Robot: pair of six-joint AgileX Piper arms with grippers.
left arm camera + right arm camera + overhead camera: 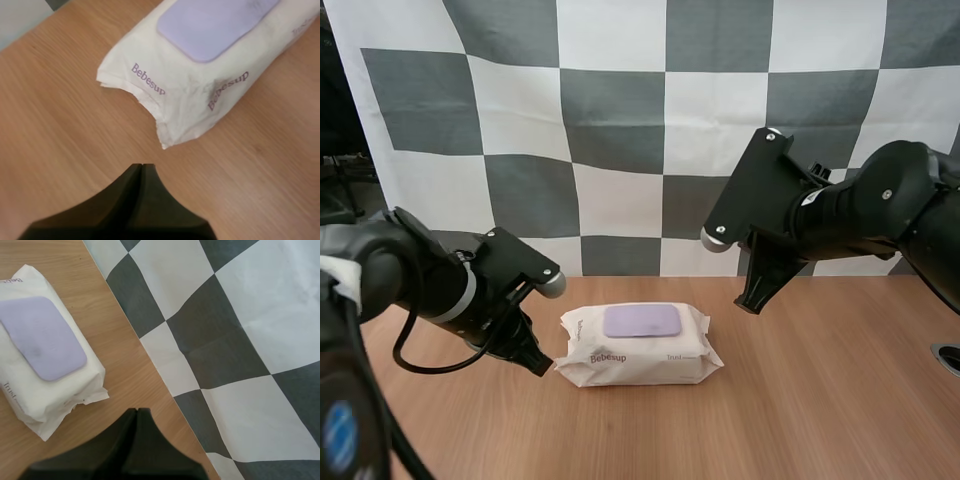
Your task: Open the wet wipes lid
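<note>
- Pack of wet wipes: lies flat near the middle of the wooden tabletop, long side across the high view, purple "Bebesup" print on its front face and left end.
- Lid: lilac, rounded rectangle, sits flush and closed on the pack's top face.
- Left claw: low by the tabletop, just beside the pack's left front corner. In the left wrist view the two black fingers lie pressed together as one dark wedge with nothing between them. The tip points at the crimped corner, with a strip of bare wood in between; no contact.
- Right claw: off the pack's right end, near the tabletop's far edge, clear of pack and lid. In the right wrist view its fingers are likewise clenched into a single wedge, grasping nothing.
</note>
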